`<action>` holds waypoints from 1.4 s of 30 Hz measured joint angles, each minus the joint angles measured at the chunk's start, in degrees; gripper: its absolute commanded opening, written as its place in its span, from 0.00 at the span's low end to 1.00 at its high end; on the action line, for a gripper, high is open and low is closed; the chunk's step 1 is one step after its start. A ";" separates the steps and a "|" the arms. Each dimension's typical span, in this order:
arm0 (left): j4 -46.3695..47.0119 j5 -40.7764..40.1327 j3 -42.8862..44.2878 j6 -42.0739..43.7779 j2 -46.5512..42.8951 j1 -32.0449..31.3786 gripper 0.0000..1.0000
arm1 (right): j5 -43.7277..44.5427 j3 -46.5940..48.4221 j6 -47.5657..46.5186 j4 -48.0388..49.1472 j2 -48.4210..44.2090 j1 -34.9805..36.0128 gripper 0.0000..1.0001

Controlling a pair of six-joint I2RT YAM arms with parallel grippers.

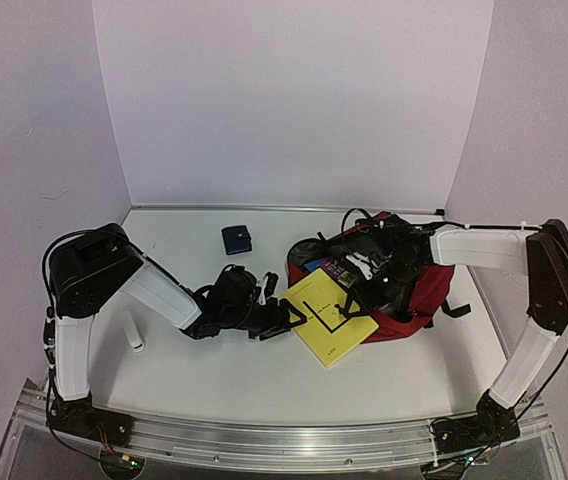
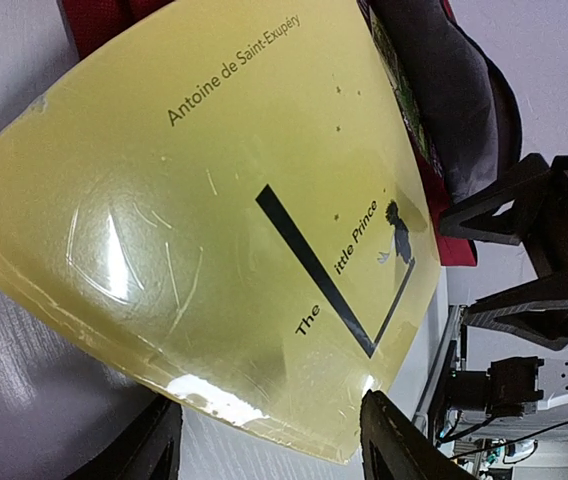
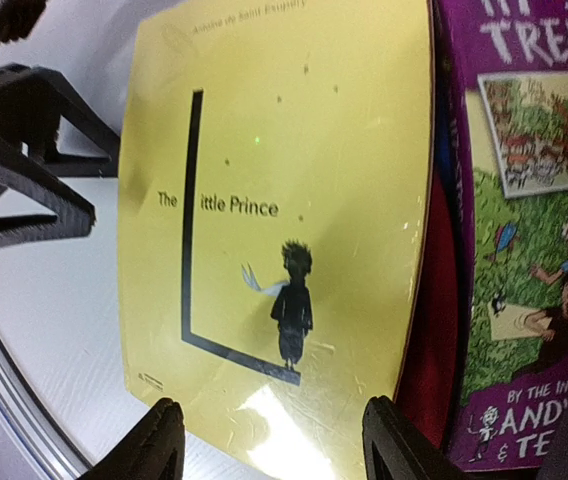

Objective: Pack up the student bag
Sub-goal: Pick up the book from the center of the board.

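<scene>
This has the look of a robotics lab, a test cell more than a lived-in room. A white table is boxed in on three sides by plain pale panels. Along its near edge runs an aluminium rail, with the left arm and the right arm bolted to it and thin wiring gathered at the bases. Past the table edge stands metal framing carrying more cables. The student bag lies on the bare tabletop.
</scene>
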 measured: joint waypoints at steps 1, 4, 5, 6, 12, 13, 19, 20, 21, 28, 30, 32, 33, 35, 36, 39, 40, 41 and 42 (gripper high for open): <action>0.00 0.02 0.00 0.00 0.01 0.00 0.62 | 0.40 -0.38 -0.20 -0.52 0.10 -0.02 0.62; -0.01 0.05 0.02 0.02 0.01 0.00 0.62 | 1.80 -0.57 -0.81 -1.23 0.64 -0.46 0.65; -0.02 0.05 0.02 0.03 0.01 0.00 0.62 | 2.50 -0.59 -1.09 -1.27 0.77 -0.74 0.65; -0.02 0.05 0.02 0.04 0.01 0.00 0.62 | 3.12 -0.60 -1.36 -1.34 0.93 -1.08 0.65; 0.00 0.07 0.04 0.09 0.01 0.00 0.63 | 3.16 -0.21 -2.42 -1.87 3.52 -2.21 0.58; 0.00 0.09 0.04 0.11 0.01 0.00 0.63 | 2.58 0.09 -2.59 -2.19 4.40 -2.25 0.57; 0.00 0.33 0.28 0.11 0.16 0.00 0.63 | -1.31 2.75 -3.22 -3.61 7.39 -2.86 0.50; 0.00 0.35 0.40 0.11 0.28 0.00 0.63 | -2.03 2.97 -3.36 -3.67 7.57 -3.02 0.47; 0.01 0.37 0.46 0.11 0.31 0.00 0.63 | -2.54 3.07 -3.29 -3.70 7.63 -3.13 0.43; 0.13 0.79 0.46 0.07 0.38 0.41 0.63 | -6.53 5.29 -3.44 -7.86 7.48 -4.36 0.17; 0.36 0.89 0.41 0.07 0.38 0.69 0.64 | -8.43 6.34 -3.90 -9.00 6.65 -4.65 0.17; 0.50 0.86 0.37 0.19 0.38 0.91 0.64 | -10.10 7.41 -4.27 -9.56 5.40 -4.55 0.19; 0.52 0.86 0.37 0.26 0.38 1.00 0.64 | -11.09 8.01 -4.17 -9.85 4.90 -4.50 0.20; 0.56 0.88 0.36 0.44 0.38 1.05 0.64 | -13.53 9.15 -4.68 -9.91 4.19 -4.49 0.25; 0.58 0.92 0.36 0.52 0.38 1.05 0.64 | -14.74 9.53 -4.74 -9.75 4.09 -4.43 0.28; 0.65 1.14 0.37 0.60 0.40 1.05 0.64 | -18.03 9.76 -4.40 -9.47 4.22 -4.00 0.36; 0.74 1.22 0.37 0.64 0.42 1.05 0.64 | -19.01 9.76 -4.40 -9.49 4.41 -3.85 0.37; 0.90 1.31 0.37 0.66 0.50 1.05 0.64 | -19.95 9.76 -4.39 -9.48 4.70 -3.73 0.37; 1.10 1.38 0.37 0.68 0.60 1.05 0.64 | -20.80 9.76 -4.14 -9.49 5.10 -3.62 0.37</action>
